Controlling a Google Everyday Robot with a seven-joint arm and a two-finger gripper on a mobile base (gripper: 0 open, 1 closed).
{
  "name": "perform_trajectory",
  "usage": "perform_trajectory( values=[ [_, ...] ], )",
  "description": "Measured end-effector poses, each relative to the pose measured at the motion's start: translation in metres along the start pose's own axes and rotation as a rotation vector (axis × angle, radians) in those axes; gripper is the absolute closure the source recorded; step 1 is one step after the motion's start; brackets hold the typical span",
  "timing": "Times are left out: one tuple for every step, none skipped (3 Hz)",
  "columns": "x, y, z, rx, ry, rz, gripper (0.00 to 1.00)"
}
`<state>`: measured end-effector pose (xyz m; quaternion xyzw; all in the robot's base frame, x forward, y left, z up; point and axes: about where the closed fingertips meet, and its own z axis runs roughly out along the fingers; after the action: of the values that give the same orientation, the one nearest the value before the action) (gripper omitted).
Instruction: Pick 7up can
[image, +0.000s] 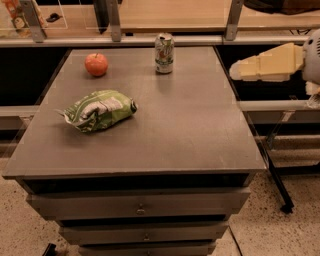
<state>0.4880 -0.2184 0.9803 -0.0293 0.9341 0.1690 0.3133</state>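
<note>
The 7up can (164, 53) stands upright near the far edge of the grey table (185, 130), white and green with a silver top. My gripper (239, 70) comes in from the right, off the table's right edge, pointing left toward the can and well apart from it. It holds nothing.
A red apple (96, 64) sits at the far left of the table. A green and white chip bag (98, 110) lies left of centre. Drawers (140, 207) are below the table front. A rail and posts (115, 22) run behind the table.
</note>
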Motion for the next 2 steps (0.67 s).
perform_trajectory(
  values=[
    [0.0, 0.026, 0.04, -0.091, -0.034, 0.196, 0.0],
    [-0.022, 0.047, 0.069, -0.139, -0.103, 0.263, 0.0]
  ],
)
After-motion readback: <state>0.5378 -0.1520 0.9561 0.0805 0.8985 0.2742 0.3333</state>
